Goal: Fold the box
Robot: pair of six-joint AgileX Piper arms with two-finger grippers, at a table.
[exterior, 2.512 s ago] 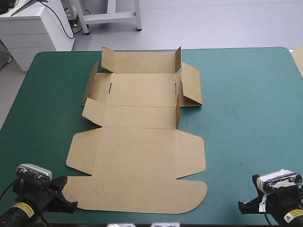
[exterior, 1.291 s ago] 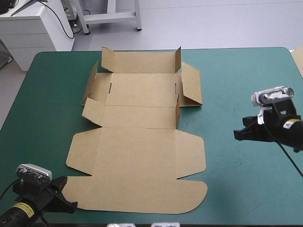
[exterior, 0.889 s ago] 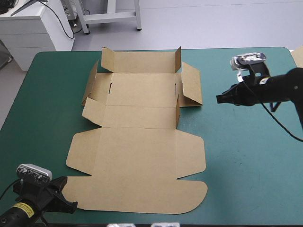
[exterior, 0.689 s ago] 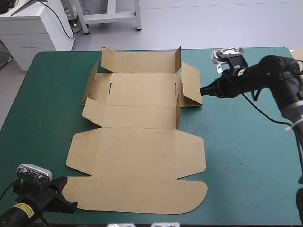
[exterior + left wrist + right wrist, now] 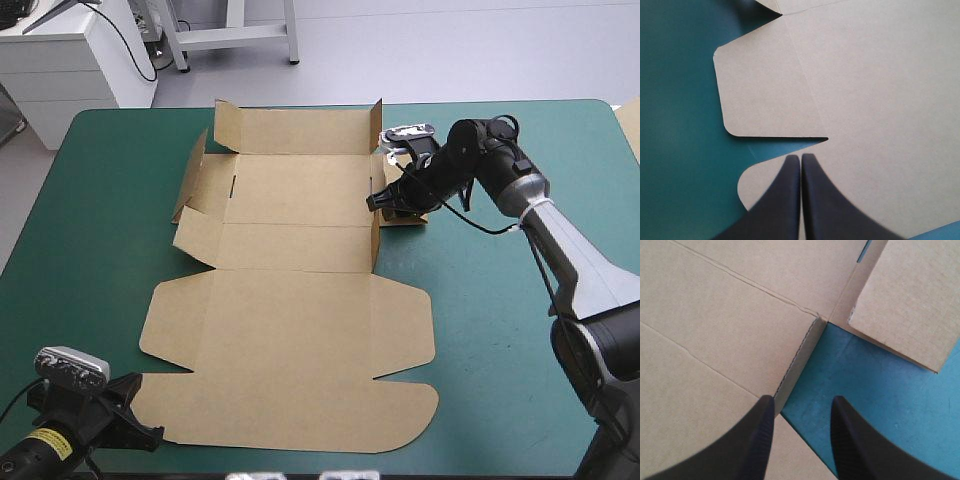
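The brown box lies as a cut sheet in the middle of the teal-green table, its far wall and side flaps partly raised. My right gripper is at the sheet's right side, by the right side flap. In the right wrist view it stands open, straddling a small upright tab at the sheet's edge, with the side flap ahead. My left gripper rests at the near left corner. Its fingers are shut over the box's rounded near flap, with nothing between them.
Bare teal-green cover lies to the right of the sheet and along its left side. A piece of brown board shows at the table's far right edge.
My right arm has swung from the near right corner up and across to the box's right side flap. The left arm and the box have not moved.
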